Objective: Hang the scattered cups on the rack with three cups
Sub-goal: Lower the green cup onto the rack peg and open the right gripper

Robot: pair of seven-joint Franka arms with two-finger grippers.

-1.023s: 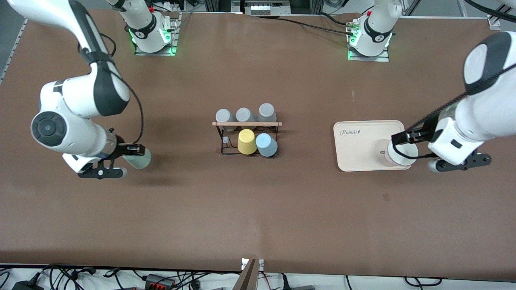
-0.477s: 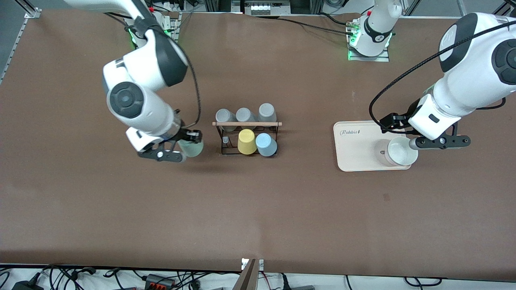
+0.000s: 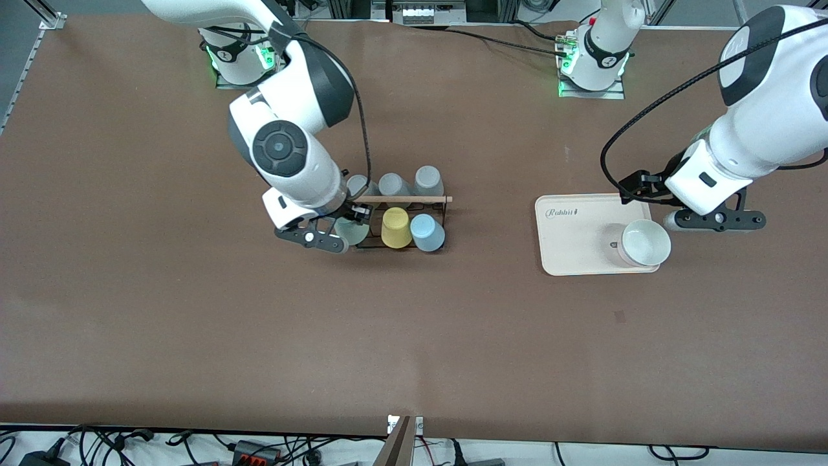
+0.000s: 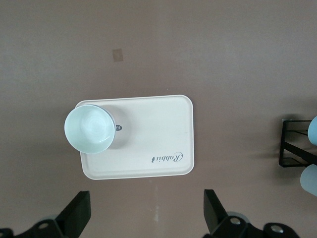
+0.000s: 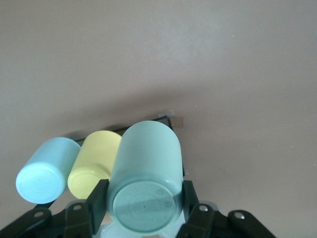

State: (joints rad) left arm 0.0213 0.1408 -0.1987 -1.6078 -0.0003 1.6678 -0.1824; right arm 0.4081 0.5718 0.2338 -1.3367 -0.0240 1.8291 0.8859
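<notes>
In the front view the right gripper (image 3: 343, 234) holds the mint cup (image 3: 352, 230) at the rack (image 3: 396, 200), at its end toward the right arm, beside the yellow cup (image 3: 395, 227); the blue cup (image 3: 427, 232) already hangs next along, with three grey cups (image 3: 392, 184) on the rack's side away from the camera. I judge the step in hand to be hanging the mint cup, the last of the scattered ones, on the free peg. The left gripper (image 3: 711, 220) waits over the edge of the tray (image 3: 576, 226), above a white bowl (image 3: 643, 243). In the left wrist view its jaws stand wide apart and empty, with the tray (image 4: 163, 134) and bowl (image 4: 89, 130) below and a corner of the rack (image 4: 292, 144) at the frame's edge. In the right wrist view the fingers (image 5: 96, 203) clamp the mint cup (image 5: 146, 176) on both sides, its base toward the camera, close beside the yellow cup (image 5: 94, 168) and blue cup (image 5: 44, 171); the peg itself is hidden. The next move likely calls for easing the cup's mouth over the peg without nudging the yellow cup, then letting go.
</notes>
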